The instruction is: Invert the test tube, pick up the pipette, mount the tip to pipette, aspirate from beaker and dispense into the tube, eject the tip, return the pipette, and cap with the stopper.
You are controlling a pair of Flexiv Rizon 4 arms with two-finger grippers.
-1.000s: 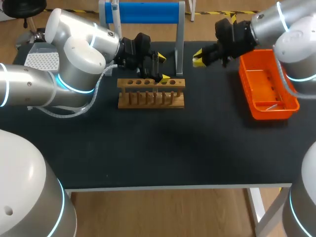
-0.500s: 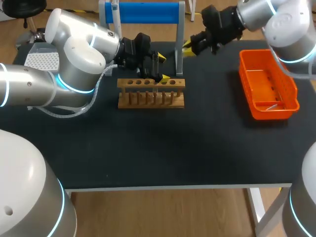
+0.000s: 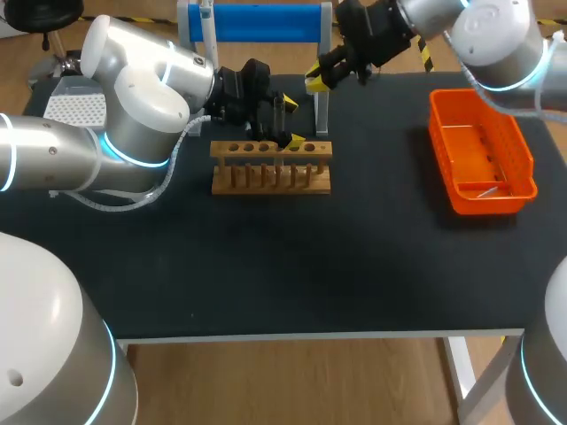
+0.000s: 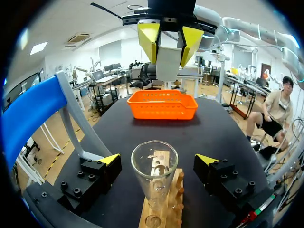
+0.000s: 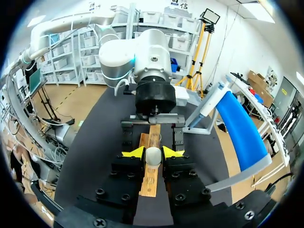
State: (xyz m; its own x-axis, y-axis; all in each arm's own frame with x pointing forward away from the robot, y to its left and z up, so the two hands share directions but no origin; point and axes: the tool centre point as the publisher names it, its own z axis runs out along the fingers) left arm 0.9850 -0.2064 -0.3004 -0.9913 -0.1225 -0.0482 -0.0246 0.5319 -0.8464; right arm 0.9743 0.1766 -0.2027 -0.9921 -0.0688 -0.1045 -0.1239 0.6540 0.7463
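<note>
The left gripper (image 3: 292,121) sits at the wooden test tube rack (image 3: 271,177), its yellow-tipped fingers spread to either side of a glass test tube (image 4: 154,175). The tube stands upright, mouth up, with its lower end down at the rack. In the left wrist view there is a clear gap between each finger and the glass, so this gripper is open around the tube and not gripping it. The right arm comes in from the far right corner. The right gripper (image 3: 317,80) hangs above and just behind the rack, and in the left wrist view it is ahead of the tube's mouth. Its two fingers are closed from both sides on a small pale stopper (image 5: 153,156), which is held clear of the tube and not touching it. Behind the rack stands the blue-barred pipette stand (image 3: 257,22), with the pipette (image 3: 206,27) hanging at its left end. An orange basket (image 3: 478,202) lies on the black table (image 3: 292,266), well to the right of the rack.
</note>
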